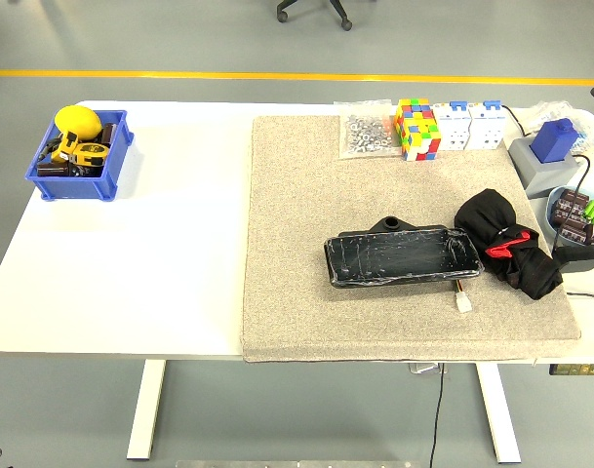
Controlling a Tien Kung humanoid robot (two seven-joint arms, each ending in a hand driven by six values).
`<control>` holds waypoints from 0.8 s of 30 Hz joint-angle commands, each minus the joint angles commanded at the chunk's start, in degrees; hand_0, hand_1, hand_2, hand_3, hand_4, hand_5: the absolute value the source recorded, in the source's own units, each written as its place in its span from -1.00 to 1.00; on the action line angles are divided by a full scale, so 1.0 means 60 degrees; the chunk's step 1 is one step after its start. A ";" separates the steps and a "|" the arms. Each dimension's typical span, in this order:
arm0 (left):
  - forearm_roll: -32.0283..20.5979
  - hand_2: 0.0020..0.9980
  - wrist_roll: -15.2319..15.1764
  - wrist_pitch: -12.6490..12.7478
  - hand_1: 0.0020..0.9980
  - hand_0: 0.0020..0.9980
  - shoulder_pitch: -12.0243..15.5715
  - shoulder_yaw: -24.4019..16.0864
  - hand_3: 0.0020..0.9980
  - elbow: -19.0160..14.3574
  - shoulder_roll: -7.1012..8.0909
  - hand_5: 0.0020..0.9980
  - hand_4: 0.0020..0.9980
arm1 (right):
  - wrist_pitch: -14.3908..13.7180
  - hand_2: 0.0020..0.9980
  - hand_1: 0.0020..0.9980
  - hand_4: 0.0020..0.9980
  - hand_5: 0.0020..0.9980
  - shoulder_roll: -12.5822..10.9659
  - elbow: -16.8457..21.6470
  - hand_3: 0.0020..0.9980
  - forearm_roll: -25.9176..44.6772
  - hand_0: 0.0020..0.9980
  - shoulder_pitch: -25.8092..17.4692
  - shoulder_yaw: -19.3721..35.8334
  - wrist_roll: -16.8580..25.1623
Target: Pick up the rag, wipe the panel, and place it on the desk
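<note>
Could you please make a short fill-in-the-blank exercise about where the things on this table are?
1. The black rag lies to the ____ of the black panel.
2. The panel rests on a beige ____.
3. The bin at the table's far left corner is ____ in colour.
4. The colourful cube stands beside a bag of ____.

Missing words: right; mat; blue; screws

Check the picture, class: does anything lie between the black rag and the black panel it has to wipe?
Nothing visible does. The black rag lies on the grey mat right against the right end of the black panel. Only the right robot hand is in view.
</note>
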 joint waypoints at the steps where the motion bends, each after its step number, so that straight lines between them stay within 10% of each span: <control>1: 0.0001 0.47 0.0000 0.0000 0.46 0.37 0.0000 -0.0001 0.21 0.0000 0.0000 0.25 0.34 | 0.0018 0.84 0.73 1.00 0.47 -0.0005 0.0011 0.94 -0.0062 0.76 0.0004 -0.0014 -0.0012; 9: -0.0037 0.46 -0.0005 -0.0004 0.46 0.37 -0.0009 0.0014 0.21 0.0000 -0.0011 0.25 0.34 | 0.0452 0.85 0.74 1.00 0.50 0.0026 0.0181 0.95 -0.2927 0.75 0.0064 -0.0570 -0.0318; 24: -0.0015 0.46 0.0004 -0.0003 0.46 0.37 0.0019 0.0033 0.21 0.0000 -0.0009 0.25 0.34 | 0.0431 0.76 0.69 1.00 0.57 0.0403 -0.0070 0.87 -0.3731 0.72 0.0059 -0.1298 -0.0708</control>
